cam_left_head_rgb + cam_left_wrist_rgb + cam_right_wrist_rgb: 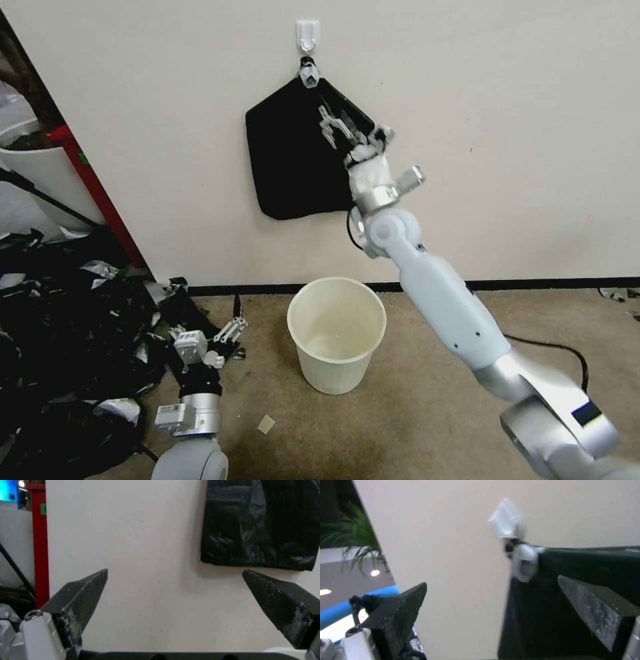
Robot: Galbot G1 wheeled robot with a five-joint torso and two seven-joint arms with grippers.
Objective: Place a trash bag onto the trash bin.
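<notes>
The trash bin (333,370), small, round and cream-white, stands empty on the carpet close to the wall. Above it a flat black pack of bags (287,160) hangs from a white wall hook (307,33) by a clip (309,75). A single trash bag is out of view. My right gripper (335,123) is raised in front of the pack's upper right edge, open and holding nothing; the right wrist view has the pack (533,620) and clip (523,562) just beyond the fingers. My left gripper (232,328) hangs low to the left of the bin, open and empty, facing the wall.
A heap of torn black plastic scraps (60,333) covers the floor at the left. A wider white tub (40,173) and a red post (93,187) stand behind it. A black cable (553,347) loops from my right arm.
</notes>
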